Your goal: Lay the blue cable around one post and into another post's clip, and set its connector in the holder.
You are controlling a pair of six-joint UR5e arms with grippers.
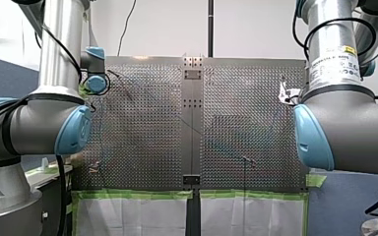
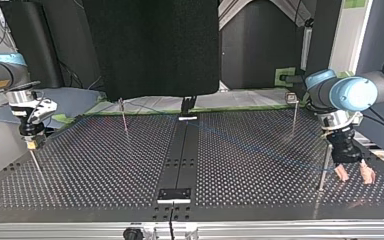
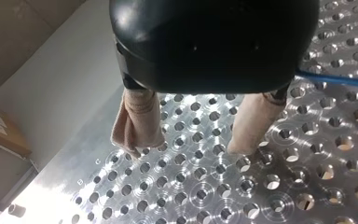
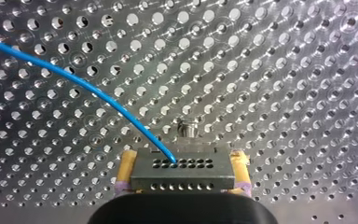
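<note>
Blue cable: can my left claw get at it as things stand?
Probably yes. My left claw hangs open and empty close beside the blue cable, with only table between them. A thin post stands near and may need skirting.

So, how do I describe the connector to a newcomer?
Over the perforated table, find my right gripper. Between its yellow pads sits the connector: the only dark block with two rows of holes, the blue cable entering one.
</note>
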